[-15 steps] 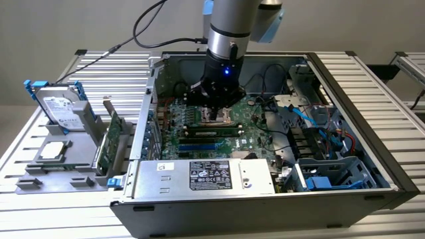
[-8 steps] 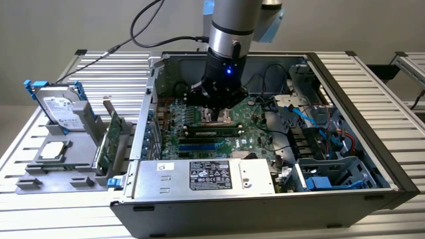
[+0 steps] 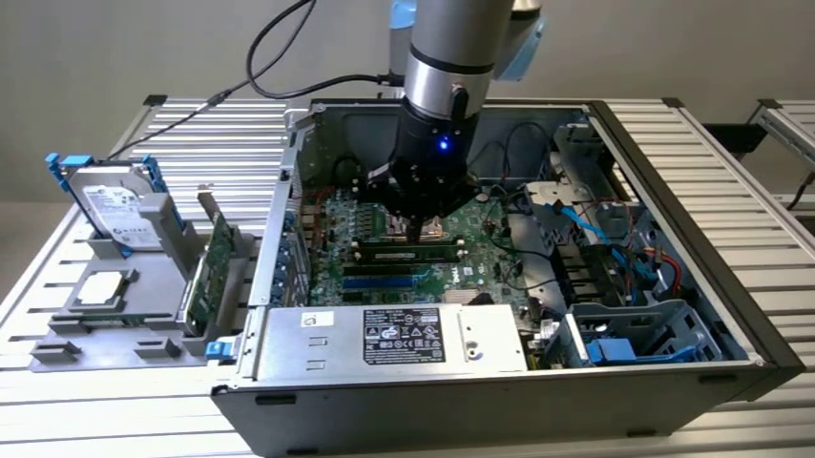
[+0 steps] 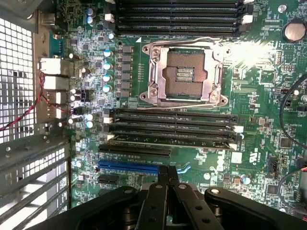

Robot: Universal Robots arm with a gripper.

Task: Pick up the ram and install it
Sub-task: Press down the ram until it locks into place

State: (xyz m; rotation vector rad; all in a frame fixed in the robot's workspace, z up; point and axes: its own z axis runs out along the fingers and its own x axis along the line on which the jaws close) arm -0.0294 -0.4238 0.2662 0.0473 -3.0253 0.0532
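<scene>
My gripper [image 3: 428, 225] hangs inside the open computer case [image 3: 713, 286], just above the motherboard [image 3: 491, 243]. Its fingers are shut together with nothing between them, as the wrist view shows at the gripper [image 4: 168, 173]. The ram [image 3: 407, 254], a long green stick with black chips, stands upright in one of the black memory slots just in front of the gripper. In the wrist view the ram [image 4: 172, 139] shows as a thin edge in the slot row nearest the fingertips, below the bare CPU socket [image 4: 184, 72].
A grey fixture [image 3: 95, 329] at the exterior view's left holds a hard drive [image 3: 114, 205], a CPU [image 3: 102, 289] and a green expansion card [image 3: 210, 267]. The power supply [image 3: 395, 336] sits at the case front. Blue cables [image 3: 574, 215] and drive bays [image 3: 631, 334] crowd the right.
</scene>
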